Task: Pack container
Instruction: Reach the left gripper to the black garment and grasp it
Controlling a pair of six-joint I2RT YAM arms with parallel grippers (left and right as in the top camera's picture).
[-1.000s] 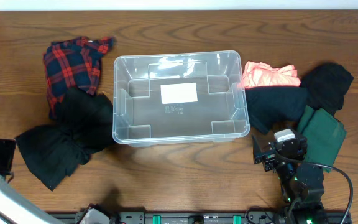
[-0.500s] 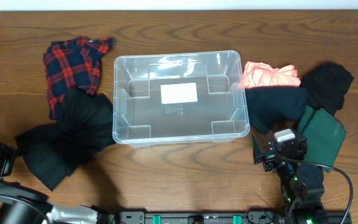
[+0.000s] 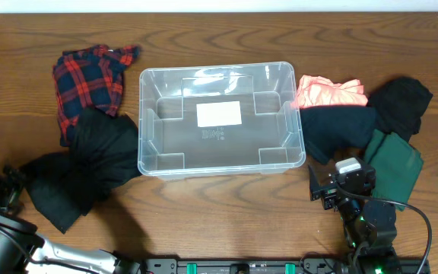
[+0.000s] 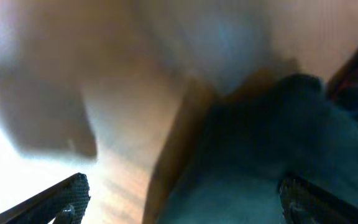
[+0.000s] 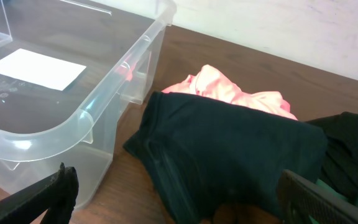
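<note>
The clear plastic container (image 3: 217,120) stands empty at mid-table, its white label on the bottom; its near corner shows in the right wrist view (image 5: 73,118). My left gripper (image 3: 6,189) is at the far left edge, open, beside a black garment (image 3: 82,167). The left wrist view is blurred; its jaws (image 4: 182,199) are spread, with the dark cloth (image 4: 278,155) ahead. My right gripper (image 3: 327,189) is open and empty, right of the container's front corner. Its jaws (image 5: 179,190) face a black garment (image 5: 229,149).
A red plaid shirt (image 3: 90,76) lies left of the container. To the right lie a pink garment (image 3: 329,93), two black garments (image 3: 337,129) (image 3: 401,103) and a green one (image 3: 394,164). The pink garment also shows in the right wrist view (image 5: 229,93).
My left arm has swung in from the lower left corner toward the black garment on the left. The right arm and the clothes have not moved.
</note>
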